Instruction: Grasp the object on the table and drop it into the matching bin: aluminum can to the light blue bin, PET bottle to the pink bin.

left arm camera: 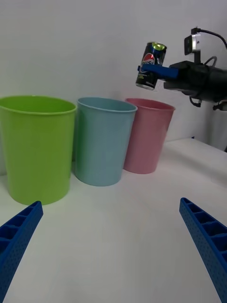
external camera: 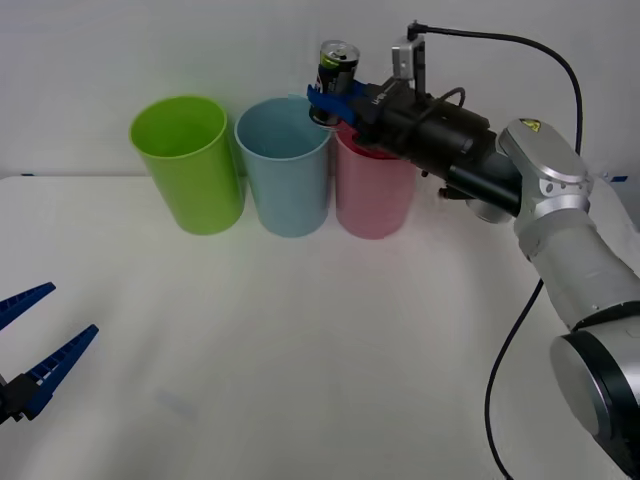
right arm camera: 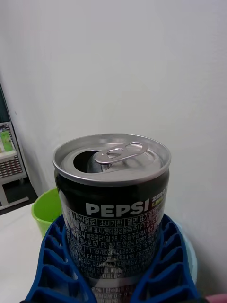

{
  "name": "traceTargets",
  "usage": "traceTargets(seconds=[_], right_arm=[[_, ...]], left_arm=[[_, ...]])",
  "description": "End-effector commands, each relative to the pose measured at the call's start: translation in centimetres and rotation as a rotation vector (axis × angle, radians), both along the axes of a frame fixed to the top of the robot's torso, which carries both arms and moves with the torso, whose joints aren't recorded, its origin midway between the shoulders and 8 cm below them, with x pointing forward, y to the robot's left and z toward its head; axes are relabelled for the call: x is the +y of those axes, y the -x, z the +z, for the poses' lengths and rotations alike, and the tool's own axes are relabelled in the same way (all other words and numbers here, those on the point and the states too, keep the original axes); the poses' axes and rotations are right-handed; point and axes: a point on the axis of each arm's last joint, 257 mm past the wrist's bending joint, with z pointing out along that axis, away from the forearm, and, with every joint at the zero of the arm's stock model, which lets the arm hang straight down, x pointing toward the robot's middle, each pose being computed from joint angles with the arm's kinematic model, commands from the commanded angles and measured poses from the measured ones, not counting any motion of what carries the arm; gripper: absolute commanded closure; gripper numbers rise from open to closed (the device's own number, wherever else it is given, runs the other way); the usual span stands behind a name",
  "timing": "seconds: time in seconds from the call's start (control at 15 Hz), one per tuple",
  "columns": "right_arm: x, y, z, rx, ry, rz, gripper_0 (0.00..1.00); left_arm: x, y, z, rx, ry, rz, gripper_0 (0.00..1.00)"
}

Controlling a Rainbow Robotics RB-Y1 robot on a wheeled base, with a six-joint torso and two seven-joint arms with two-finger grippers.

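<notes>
- Waiting well above the near left corner of the white table (external camera: 300, 360), the left gripper (external camera: 30, 350) is holding its blue ribbed fingers (left arm camera: 19, 236) spread wide apart with nothing between them; from the left wrist camera they are framing the row of bins from the two lower corners.
- Standing furthest left in the row at the back of the table, a lime green bin (external camera: 188, 162) is sitting upright just beside the next bin.
- Standing in the middle, the light blue bin (external camera: 286, 165) is sitting upright with its mouth open, close against the neighbours on either side.
- Hanging in the air above the row, the Pepsi can (external camera: 336, 72) is being carried roughly over the seam between the light blue bin's right rim and the pink bin's left rim, tilted slightly in the left wrist view; its silver lid (right arm camera: 111, 158) is facing up with the pull tab showing.
- Clamping the dark body of that can from both sides, the right gripper (external camera: 333, 103) is pressing its blue fingers (right arm camera: 52, 270) against the lower half of the can, well clear of the tabletop.
- Standing at the right end of the row, the pink bin (external camera: 372, 190) is partly covered at its rim by the right arm, which is reaching in from the right side of the table.
</notes>
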Motion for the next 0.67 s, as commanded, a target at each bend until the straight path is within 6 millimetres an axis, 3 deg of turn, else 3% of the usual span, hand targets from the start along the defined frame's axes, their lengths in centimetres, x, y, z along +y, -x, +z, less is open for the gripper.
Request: traceTargets(seconds=[0.07, 0.67], right_arm=[[1.6, -1.3, 0.8, -0.019, 0.017, -0.055, 1.00], [7.1, -4.0, 2.4, -0.008, 0.081, -0.111, 1.00]], left_arm=[[0.0, 0.0, 0.0, 0.000, 0.000, 0.000, 0.00], [0.0, 0.0, 0.0, 0.000, 0.000, 0.000, 0.00]])
